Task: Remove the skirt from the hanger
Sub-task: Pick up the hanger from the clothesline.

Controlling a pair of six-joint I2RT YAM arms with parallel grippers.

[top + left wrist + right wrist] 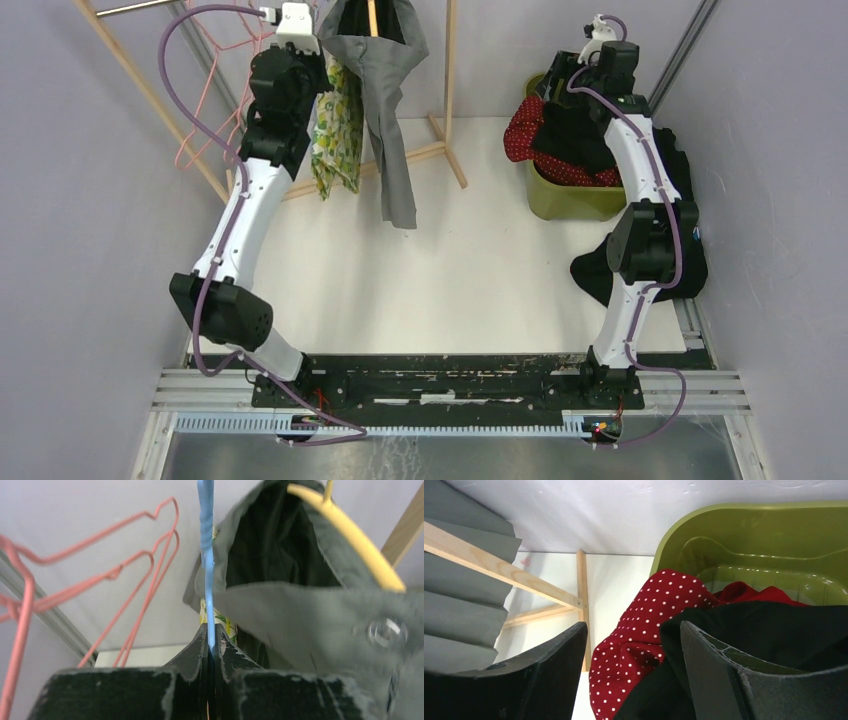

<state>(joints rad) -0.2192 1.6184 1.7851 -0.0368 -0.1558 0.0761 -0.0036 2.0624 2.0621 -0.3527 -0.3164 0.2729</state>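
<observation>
Two pincers are seen at the far end of the table (460,270). The left pincer (212,639) is clamped fully shut on the thin blue hanger (206,540), from which the floral skirt (338,135) appears to be hung, just beside a grey garment (385,110) carried on a yellow hanger (357,540). The right pincer (633,630) is held wide open with nothing gripped, above a green bin (754,535) in which a red polka-dot cloth (664,595) and black clothing (774,630) are piled.
</observation>
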